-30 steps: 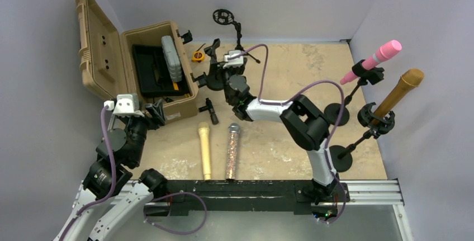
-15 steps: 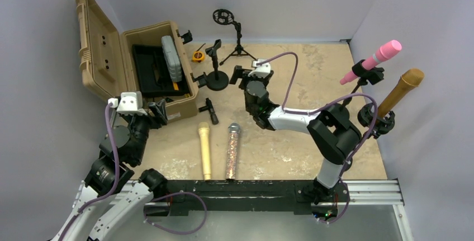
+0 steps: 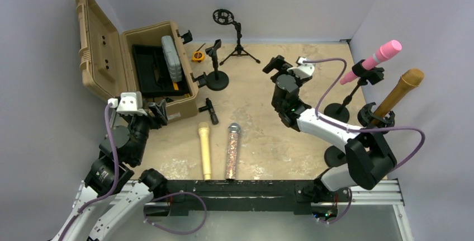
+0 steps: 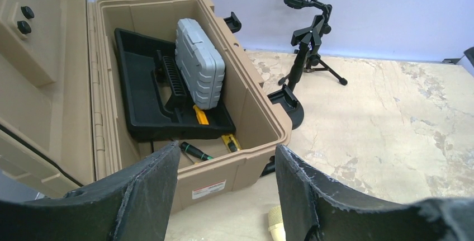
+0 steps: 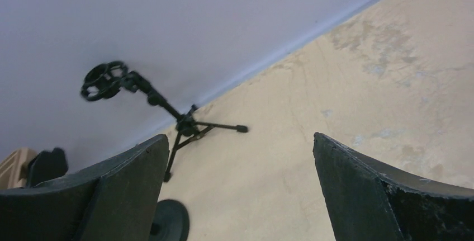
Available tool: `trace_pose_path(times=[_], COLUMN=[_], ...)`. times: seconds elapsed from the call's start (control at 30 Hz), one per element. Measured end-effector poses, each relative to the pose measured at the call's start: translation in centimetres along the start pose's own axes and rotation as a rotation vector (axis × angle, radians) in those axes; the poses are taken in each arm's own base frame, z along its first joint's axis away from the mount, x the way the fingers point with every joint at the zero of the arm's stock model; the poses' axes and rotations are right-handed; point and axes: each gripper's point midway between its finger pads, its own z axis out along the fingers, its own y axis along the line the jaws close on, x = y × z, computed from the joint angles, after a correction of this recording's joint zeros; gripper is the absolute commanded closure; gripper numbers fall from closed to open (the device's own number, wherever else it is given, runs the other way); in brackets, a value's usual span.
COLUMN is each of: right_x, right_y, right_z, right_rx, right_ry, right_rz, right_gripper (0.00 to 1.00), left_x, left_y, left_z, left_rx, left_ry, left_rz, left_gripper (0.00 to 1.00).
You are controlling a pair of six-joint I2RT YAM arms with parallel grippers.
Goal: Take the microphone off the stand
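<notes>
Two sets of fingers stand spread with nothing between them. The right gripper (image 5: 240, 140) gapes wide above the table (image 5: 363, 84), facing the back wall and an empty tripod stand (image 5: 184, 124). The left gripper (image 4: 226, 149) hovers by the open case (image 4: 246, 101).

Two microphones sit mounted at the table's right edge, well apart from either gripper: the pink microphone (image 3: 380, 55) in the far stand (image 3: 369, 74) and the gold microphone (image 3: 400, 89) in the near stand (image 3: 375, 120).

The step in hand looks like the reach. Next, the right arm likely must swing right, straddle one microphone's body, close, then lift it from its clip.
</notes>
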Motion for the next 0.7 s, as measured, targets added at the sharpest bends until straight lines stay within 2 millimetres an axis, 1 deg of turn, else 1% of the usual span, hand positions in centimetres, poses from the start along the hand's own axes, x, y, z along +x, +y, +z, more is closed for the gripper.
trace_pose_path(times=[0.07,0.17,0.2,0.23,0.3,0.37,0.43,0.53,0.63,0.67,0.7], right_x=[-0.5,-0.2,-0.3,-0.6,-2.1,-4.7,-7.7,-13.0,-17.2,-18.4,-19.3], right_y=[-1.5,-3.9,-4.3,-4.8,-5.2,-5.3,-5.2,-4.9,-5.2,-5.4,-5.9], right_z=[0.3,0.4,0.4,0.2,0.0,-0.2,-0.3,-0.2,-0.4,-0.6,-0.7], right_rx=[0.059,0.13,0.142,0.156,0.167,0.172,0.18,0.197,0.229,0.237,0.256], right_ry=[-0.011,-0.002,-0.001,-0.001,-0.017,-0.054,-0.1,-0.182,-0.248,-0.264,-0.283], right_rz=[0.021,0.004,-0.002,-0.011,0.001,0.03,0.06,0.117,0.154,0.161,0.164], right_gripper=[0.01,0.01,0.01,0.01,0.01,0.01,0.01,0.01,0.01,0.01,0.01], left_x=[0.0,-0.1,-0.1,-0.1,-0.1,-0.2,-0.1,-0.1,-0.1,-0.1,0.0], left_y=[0.0,0.0,-0.1,-0.1,-0.1,-0.1,-0.1,-0.1,-0.1,-0.1,-0.2], left_z=[0.0,-0.1,-0.1,-0.2,-0.2,-0.2,-0.2,-0.2,-0.3,-0.3,-0.3], left_rx=[0.001,0.004,0.007,0.008,0.009,0.011,0.012,0.013,0.013,0.014,0.016], left_ry=[-0.001,-0.005,-0.005,-0.006,-0.006,-0.007,-0.007,-0.007,-0.005,-0.004,-0.003], left_rz=[-0.001,-0.008,-0.011,-0.012,-0.013,-0.013,-0.014,-0.014,-0.015,-0.016,-0.019], left_gripper=[0.39,0.39,0.39,0.39,0.39,0.39,0.39,0.39,0.39,0.39,0.39])
